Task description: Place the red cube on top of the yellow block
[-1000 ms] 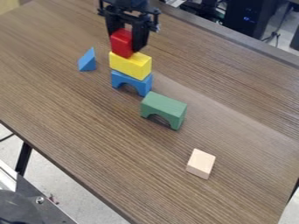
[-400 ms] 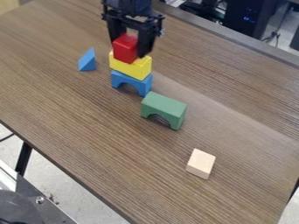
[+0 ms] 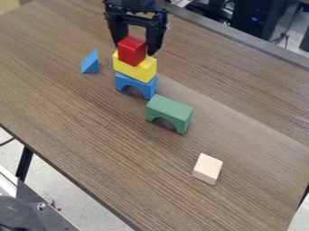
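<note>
I had the gripper [image 3: 136, 48] at the desk's [image 3: 253, 131] far side, fingers spread, the red cube [image 3: 131, 51] low between their tips and apparently resting on the yellow block [image 3: 135, 70]. The next move hung on that straddle: I judged a straight lift safe, while sideways drift could drag the cube off.

The single view looks down at a slant from well above the fingers [image 3: 156, 39], facing them across the tabletop [image 3: 84, 117]. It is set far enough back to hold the fingers near its top edge, a broad stretch of tabletop below them, and dark equipment [image 3: 256, 19] beyond them.
</note>
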Controlling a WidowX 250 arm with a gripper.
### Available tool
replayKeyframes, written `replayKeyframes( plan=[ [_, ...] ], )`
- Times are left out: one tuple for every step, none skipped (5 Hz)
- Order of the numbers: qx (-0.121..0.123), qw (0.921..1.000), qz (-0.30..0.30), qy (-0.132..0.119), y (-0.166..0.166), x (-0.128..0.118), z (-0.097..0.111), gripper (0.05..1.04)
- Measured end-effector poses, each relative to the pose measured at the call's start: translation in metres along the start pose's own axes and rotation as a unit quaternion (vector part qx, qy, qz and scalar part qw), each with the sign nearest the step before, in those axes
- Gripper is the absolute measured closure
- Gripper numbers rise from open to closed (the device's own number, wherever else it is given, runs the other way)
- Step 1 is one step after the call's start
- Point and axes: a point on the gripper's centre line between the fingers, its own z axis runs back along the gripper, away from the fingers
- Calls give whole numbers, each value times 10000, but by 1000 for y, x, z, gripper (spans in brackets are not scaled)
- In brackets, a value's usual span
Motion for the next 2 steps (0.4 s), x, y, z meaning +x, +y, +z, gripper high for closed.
replayKeyframes(
  plan=[
    [84, 9998, 3, -174, 2, -6, 11, 83],
    [181, 9975, -74, -678, -4, -22, 54, 83]
  ],
)
